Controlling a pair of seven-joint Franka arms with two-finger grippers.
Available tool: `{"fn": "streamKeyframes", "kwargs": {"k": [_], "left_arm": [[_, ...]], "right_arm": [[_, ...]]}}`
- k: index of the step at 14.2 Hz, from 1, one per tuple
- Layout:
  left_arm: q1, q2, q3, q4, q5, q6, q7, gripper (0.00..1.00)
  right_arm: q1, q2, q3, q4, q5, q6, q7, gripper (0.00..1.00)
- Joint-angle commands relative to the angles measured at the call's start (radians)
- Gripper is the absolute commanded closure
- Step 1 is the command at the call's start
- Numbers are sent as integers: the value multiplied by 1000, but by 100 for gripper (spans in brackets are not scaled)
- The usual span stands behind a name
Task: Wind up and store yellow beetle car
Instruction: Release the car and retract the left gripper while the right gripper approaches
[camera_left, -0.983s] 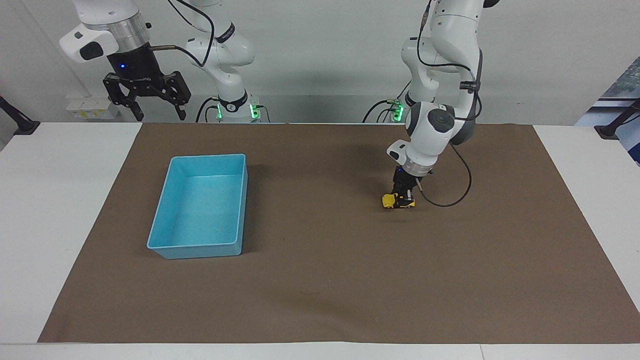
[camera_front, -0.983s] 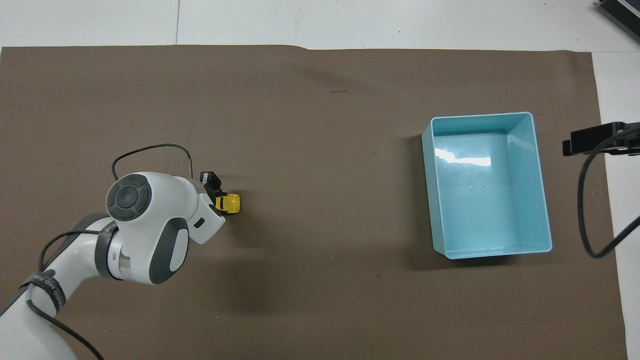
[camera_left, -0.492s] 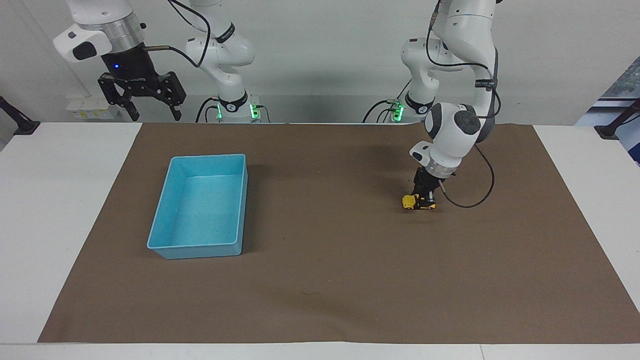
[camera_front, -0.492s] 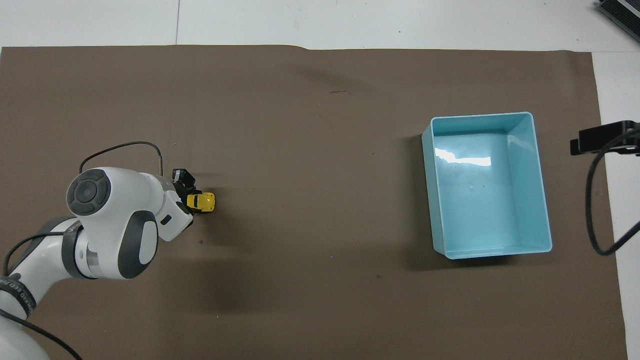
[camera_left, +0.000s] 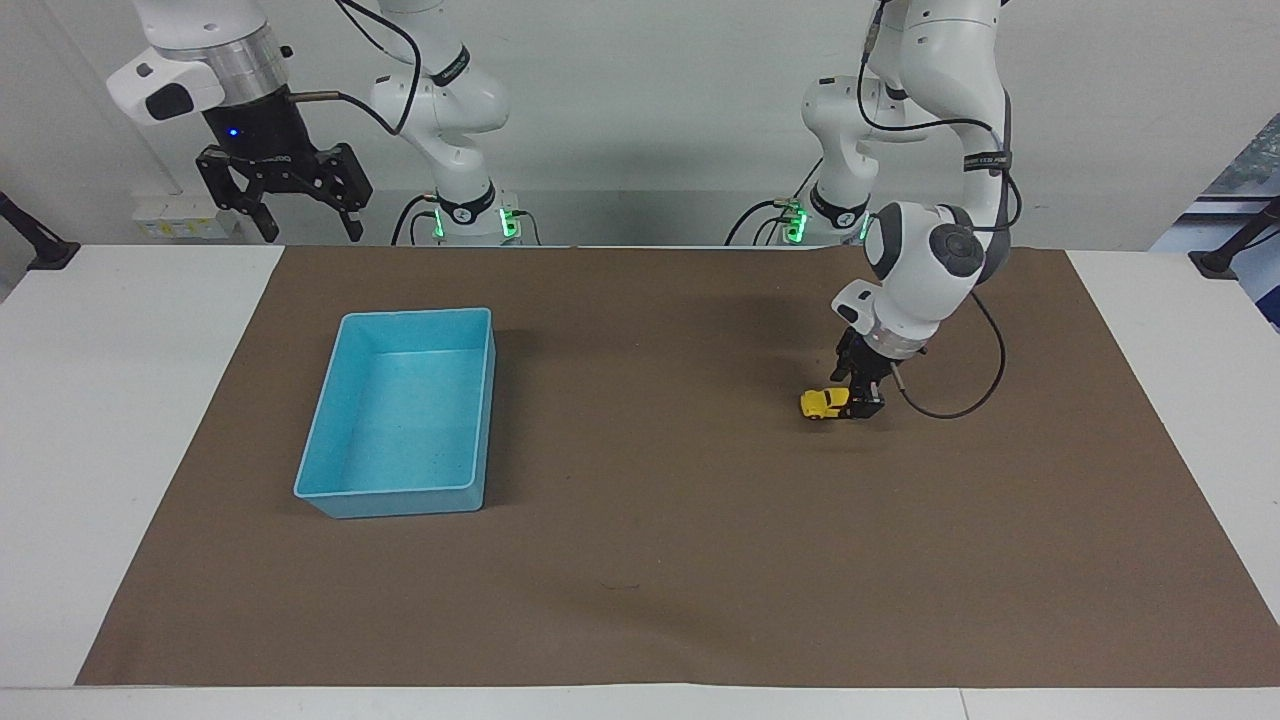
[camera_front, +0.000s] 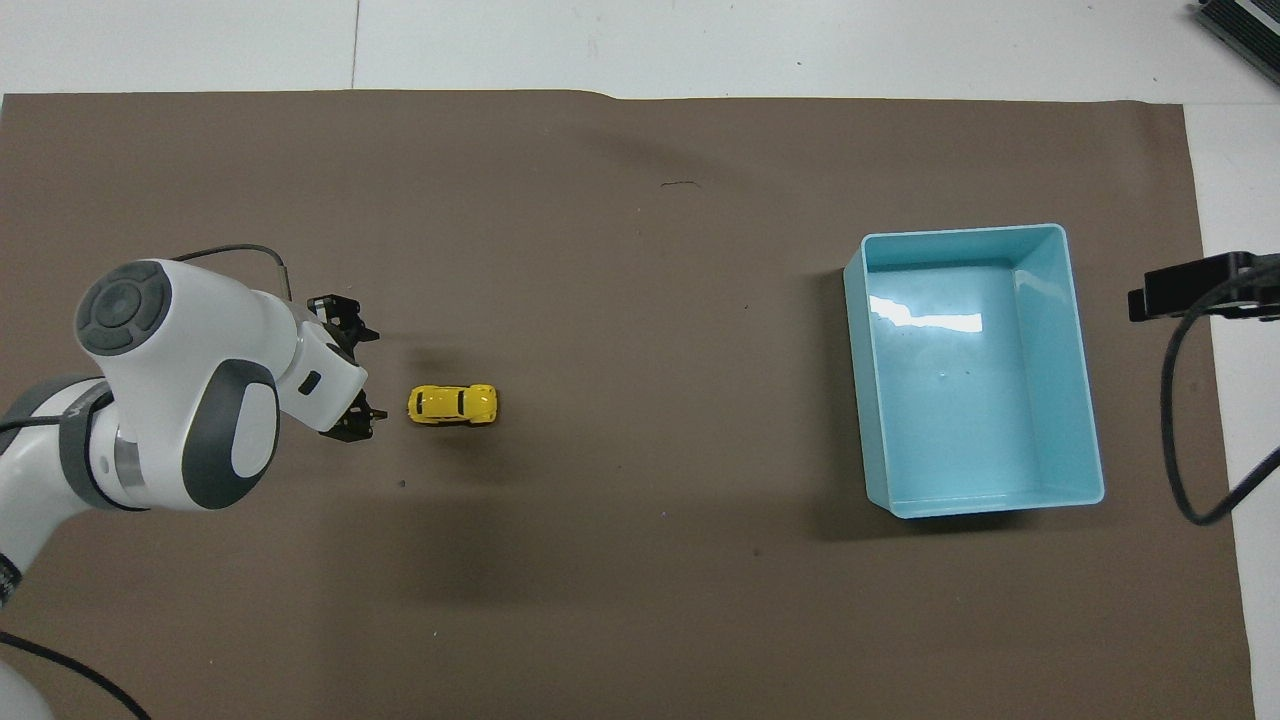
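Observation:
The yellow beetle car (camera_left: 825, 403) (camera_front: 452, 404) stands on its wheels on the brown mat, free of any grip, lengthwise toward the light blue bin (camera_left: 415, 313) (camera_front: 960, 232). My left gripper (camera_left: 862, 396) (camera_front: 367, 375) is open and low over the mat just beside the car, on the side toward the left arm's end of the table, with a small gap between them. My right gripper (camera_left: 310, 228) hangs open, high up near its base and off the mat, holding nothing; the overhead view shows only a black part of it (camera_front: 1190, 285).
The bin sits empty on the mat toward the right arm's end of the table. A brown mat (camera_left: 650, 580) (camera_front: 620, 620) covers most of the white table. A black cable loops off the left wrist (camera_left: 950, 405).
The left gripper opened and let the car go, then drew back toward the left arm's end of the table. The car now sits apart from the fingers, a little closer to the bin.

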Motion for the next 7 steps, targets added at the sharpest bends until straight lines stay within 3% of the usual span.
{"fn": "streamKeyframes", "kwargs": {"k": [1,3,7], "left_arm": [[17,-4,-6,47,15,-30,-184,0],[17,-6,8,104,81,-59,-335,0],[19,-10,58,207,157,-110,-845,0]], "right_arm": [[-3,-24,7,-27,18,-8,-37,0],[-3,-33,14,-44,53,-4,-92,0],[36,-82,31,-114,85,-5,-235,0]]}}
